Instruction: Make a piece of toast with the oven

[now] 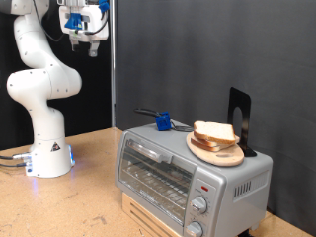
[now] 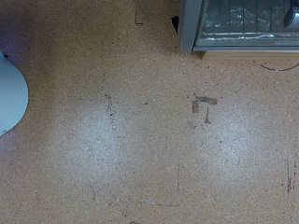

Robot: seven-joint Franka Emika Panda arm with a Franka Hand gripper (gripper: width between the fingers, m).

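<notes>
Item: white arm (image 1: 39, 84), base (image 1: 49, 158) with blue glow standing on the surface (image 1: 69, 202) at the exterior view's left.

End effector (image 1: 83, 39): raised high at the exterior view's top left, well above the surface and well apart from every other item; nothing shows between its fingers (released, not clenched). It does not show in the wrist view.

Oven (image 1: 188, 178): silver-grey box at the exterior view's lower right, glass door shut, wire rack visible behind the glass, two round knobs (image 1: 197, 215) and a small red mark on the front panel. One corner of it also shows in the wrist view (image 2: 243, 28).

On the oven's top: round wooden board (image 1: 216, 151) carrying bread slices (image 1: 214, 134); I cannot tell the single piece of toast apart from the stacked ones. Beside them, a black-handled utensil with a blue block on its handle and a black stand (image 1: 240, 118).

Open room: a broad bare stretch of cork-coloured surface (image 2: 140, 131) lies between arm base and oven, worn with dark scuffs and tape marks.

Writing: a small triangular warning label on the base; no text readable.
</notes>
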